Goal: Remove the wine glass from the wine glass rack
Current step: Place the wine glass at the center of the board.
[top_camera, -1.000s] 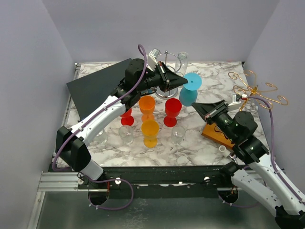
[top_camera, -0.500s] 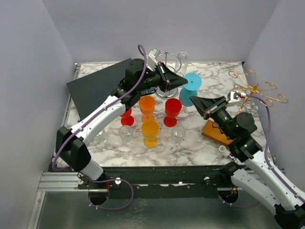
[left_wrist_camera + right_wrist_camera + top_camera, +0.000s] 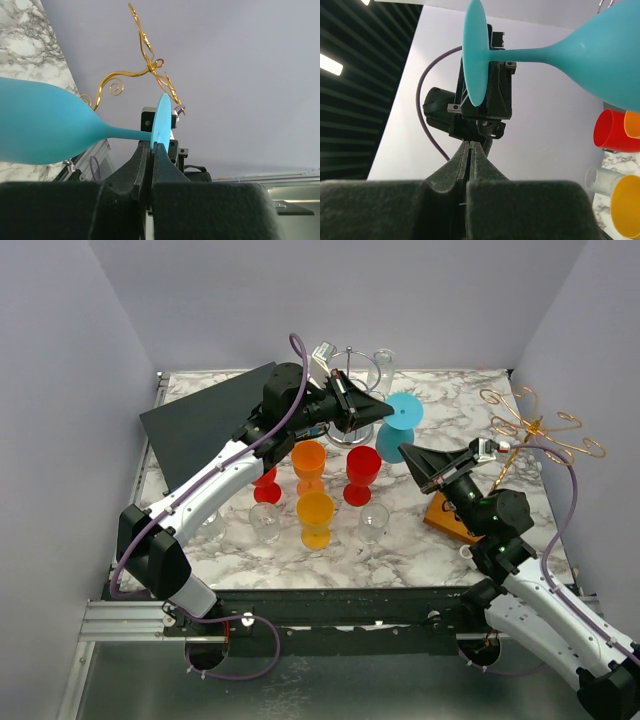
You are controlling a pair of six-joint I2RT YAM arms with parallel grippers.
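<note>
The wine glass [image 3: 398, 432], turquoise, hangs in the air upside down, off the wine glass rack [image 3: 541, 429] and well apart from it. The left jaws are closed tight on the edge of its foot [image 3: 160, 124]. In the left wrist view the thin disc stands edge-on right at the tips, its lower rim pinched in the slit between the two fingers [image 3: 142, 167]. The stem runs out to the left of these jaws into the bowl [image 3: 40, 127], and the gold wire rack shows past the foot, farther ahead. The right jaws are pressed together too, with nothing between them. Their tips point toward the glass and sit near its bowl; whether they touch it I cannot tell. In the right wrist view the foot hangs above the closed tips, and the bowl stretches up and to their right. The rack stands on its wooden base [image 3: 452, 517] behind the right jaws, beside that arm's wrist. Below the left jaws, on the marble surface [image 3: 450, 400], stand a red cup [image 3: 362, 472] and two orange cups [image 3: 308, 462], upright and close together.
</note>
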